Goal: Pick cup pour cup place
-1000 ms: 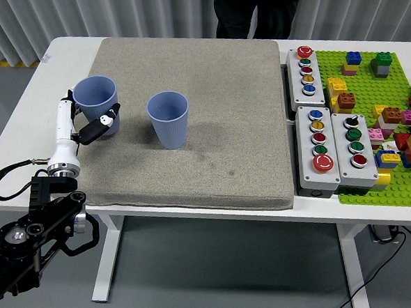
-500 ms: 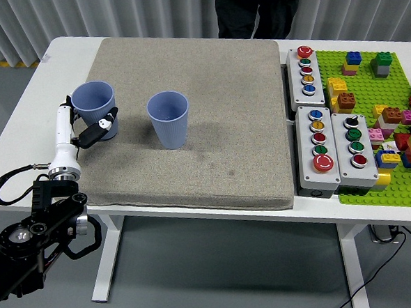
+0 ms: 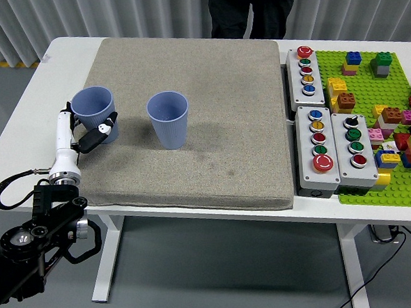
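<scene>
Two blue cups stand on the grey mat. The left cup is near the mat's left edge. The second cup stands upright about a cup's width to its right, untouched. My left hand comes in from the lower left on a white forearm. Its fingers wrap round the lower part of the left cup, which stays upright. I can see inside both cups. My right hand is out of view.
Button boxes lie right of the mat. A green baseplate with several bricks is at the far right. A person in dark clothes stands at the far side, hands not shown. A black cable loops at the table's left edge.
My left hand and the left cup have moved down slightly together. The second cup has not moved.
</scene>
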